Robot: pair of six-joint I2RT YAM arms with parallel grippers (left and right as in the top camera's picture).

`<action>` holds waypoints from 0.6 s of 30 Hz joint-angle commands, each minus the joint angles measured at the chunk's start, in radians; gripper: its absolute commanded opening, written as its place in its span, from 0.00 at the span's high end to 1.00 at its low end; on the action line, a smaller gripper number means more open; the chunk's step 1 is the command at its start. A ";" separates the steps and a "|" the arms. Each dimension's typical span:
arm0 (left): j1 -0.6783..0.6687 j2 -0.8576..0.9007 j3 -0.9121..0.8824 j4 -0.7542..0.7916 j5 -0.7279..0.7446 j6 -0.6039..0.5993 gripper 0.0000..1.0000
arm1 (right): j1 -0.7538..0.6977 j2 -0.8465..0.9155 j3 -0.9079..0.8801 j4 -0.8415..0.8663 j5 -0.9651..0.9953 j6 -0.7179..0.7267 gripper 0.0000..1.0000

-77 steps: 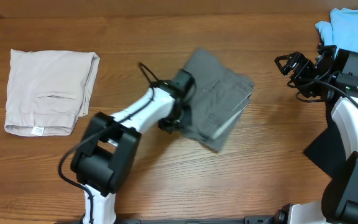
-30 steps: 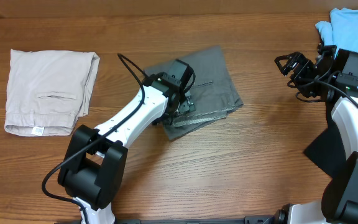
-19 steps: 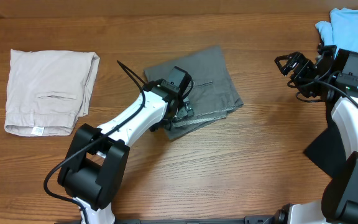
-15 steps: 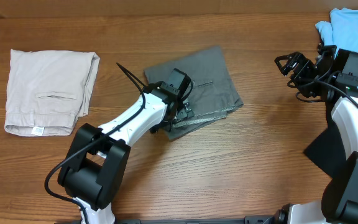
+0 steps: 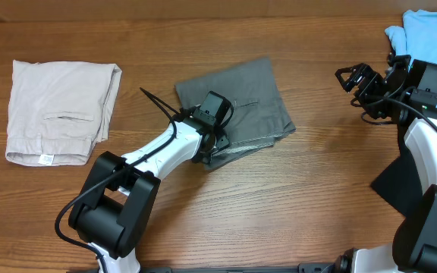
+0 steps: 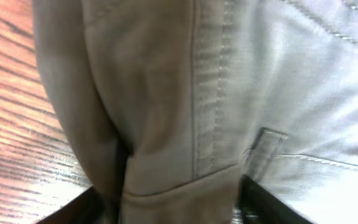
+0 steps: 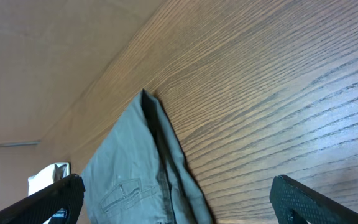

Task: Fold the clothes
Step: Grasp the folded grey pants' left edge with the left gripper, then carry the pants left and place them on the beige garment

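The clothes, dark grey shorts (image 5: 253, 98), lie folded in the middle of the wooden table, stacked edges toward the front. My left gripper (image 5: 215, 140) is at their near-left edge. In the left wrist view a thick seamed fold of the shorts (image 6: 229, 93) fills the space between the two fingers of the left gripper (image 6: 179, 208), which are closing on it. My right gripper (image 5: 353, 82) hovers at the far right, well away from the shorts, its fingers spread wide and empty. The right wrist view looks past the right gripper (image 7: 179, 193) at the shorts (image 7: 135, 168).
Pale beige shorts (image 5: 59, 110) lie folded at the far left of the table. A light-blue shirt (image 5: 431, 38) is heaped in the back right corner behind the right arm. Bare wood (image 5: 325, 167) separates the grey shorts from the right arm.
My left gripper slid back toward the near-left edge of the grey shorts and its fingers opened at the folded edge. The right arm stayed still.
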 commanded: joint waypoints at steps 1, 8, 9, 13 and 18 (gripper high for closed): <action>0.001 0.013 -0.034 -0.024 -0.023 -0.001 0.52 | 0.001 -0.003 0.005 0.005 -0.006 0.004 0.00; 0.027 0.012 -0.032 -0.026 -0.024 0.149 0.90 | 0.001 -0.003 0.005 0.005 -0.006 0.004 0.00; 0.034 0.012 -0.029 -0.026 -0.024 0.192 0.96 | 0.001 -0.003 0.005 0.005 -0.006 0.004 0.00; 0.075 0.012 0.008 -0.033 -0.024 0.472 0.96 | 0.001 -0.003 0.005 0.005 -0.006 0.004 0.00; 0.141 0.012 0.133 -0.150 -0.040 0.640 0.96 | 0.001 -0.003 0.005 0.005 -0.006 0.004 0.00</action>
